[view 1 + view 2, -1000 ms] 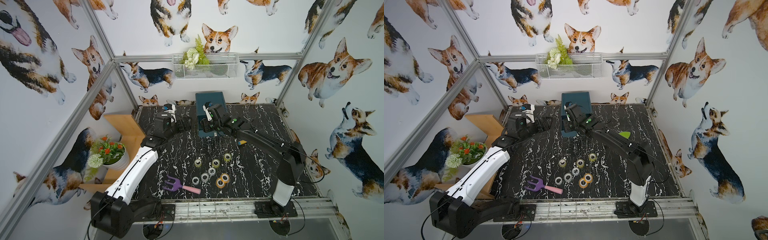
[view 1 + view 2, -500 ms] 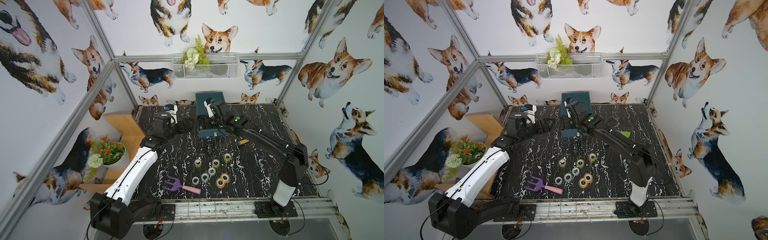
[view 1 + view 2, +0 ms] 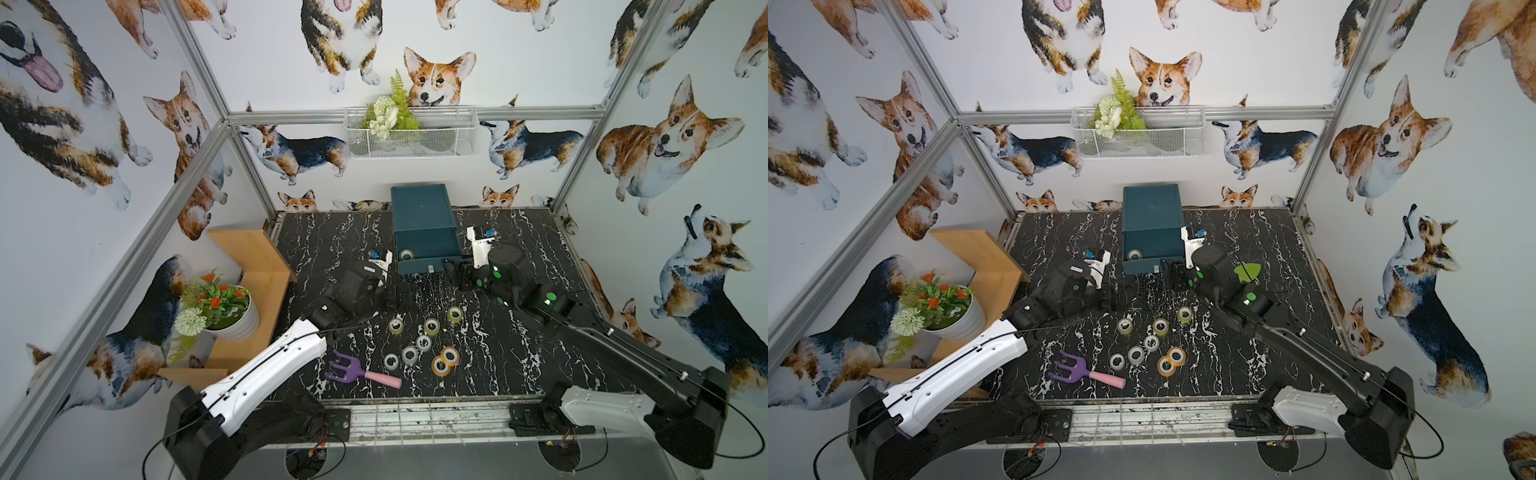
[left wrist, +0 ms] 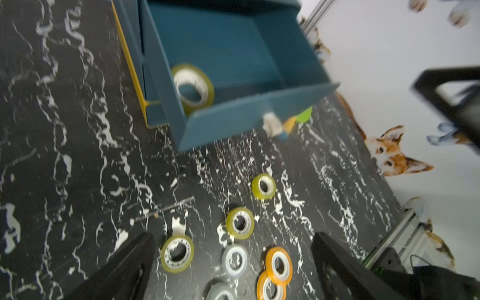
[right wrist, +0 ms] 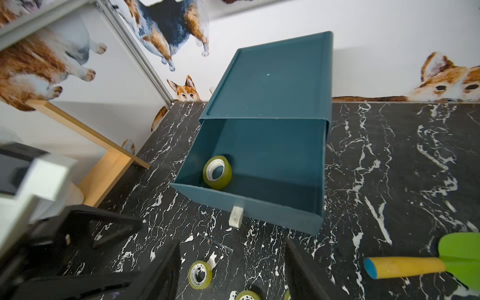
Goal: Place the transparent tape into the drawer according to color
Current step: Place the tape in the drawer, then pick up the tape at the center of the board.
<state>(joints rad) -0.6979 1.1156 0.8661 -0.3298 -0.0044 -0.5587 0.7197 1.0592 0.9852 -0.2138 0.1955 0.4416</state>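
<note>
Black marble tabletop (image 3: 519, 353). Blue cabinet (image 3: 419, 205) at the far edge, its top drawer (image 3: 419, 264) open toward the arms.

Right gripper (image 5: 231, 242): fingers (image 5: 166, 262) moderately apart, nothing between the pads. The drawer front and its white pull tab (image 5: 235, 217) are just ahead of the fingertips, not touching.

Left gripper (image 4: 233, 235): fingers (image 4: 130, 262) spread wide, holding nothing, above the loose rolls. The drawer is well ahead of the tips.

Purple rake (image 3: 345, 372) with a pink handle lies flat, well behind the left fingers. Green shovel (image 5: 405, 267) with a yellow handle lies flat, off to the side of the right fingers, apart from them.

Tape rolls:
- **In the drawer:** one yellow-green roll (image 5: 217, 172), propped on edge at the front wall near a corner, past the right fingertips.
- **On the table, both top views:** eight in all.
  - three yellow-green rolls (image 3: 431, 326)
  - three grey rolls (image 3: 409, 354)
  - two orange rolls (image 3: 450, 356), touching each other
- **Left wrist view:**
  - one yellow-green roll is just inside one finger
  - a grey roll and the orange pair are between the fingers
  - two yellow-green rolls are ahead of the tips
- **Right wrist view:** two yellow-green rolls on the table show in the gap between the right fingers, with a sliver of a third by the right-hand finger.
</note>
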